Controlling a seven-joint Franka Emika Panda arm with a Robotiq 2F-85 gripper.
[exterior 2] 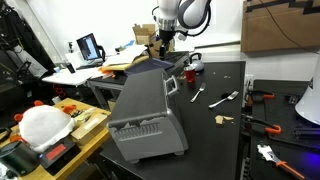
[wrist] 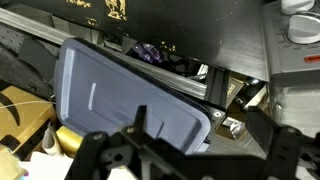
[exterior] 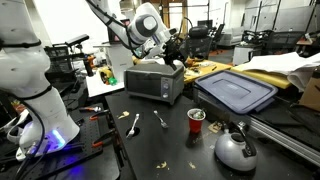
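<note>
My gripper (exterior: 172, 48) hangs in the air above and just behind a silver toaster oven (exterior: 155, 82) on the black table; both exterior views show this (exterior 2: 165, 40). In the wrist view the two fingers (wrist: 205, 125) stand wide apart with nothing between them. Below them lie a blue-grey plastic bin lid (wrist: 120, 95) and the edge of a brushed metal surface (wrist: 290, 70). The toaster oven fills the foreground in an exterior view (exterior 2: 150, 115). The gripper touches nothing.
The blue lid (exterior: 237, 92) lies beside the oven. A red cup (exterior: 196, 120), a silver kettle (exterior: 235, 148), a spoon (exterior: 133, 124) and a fork (exterior: 161, 119) lie on the table in front. A white robot base (exterior: 35, 95) stands at the table's side.
</note>
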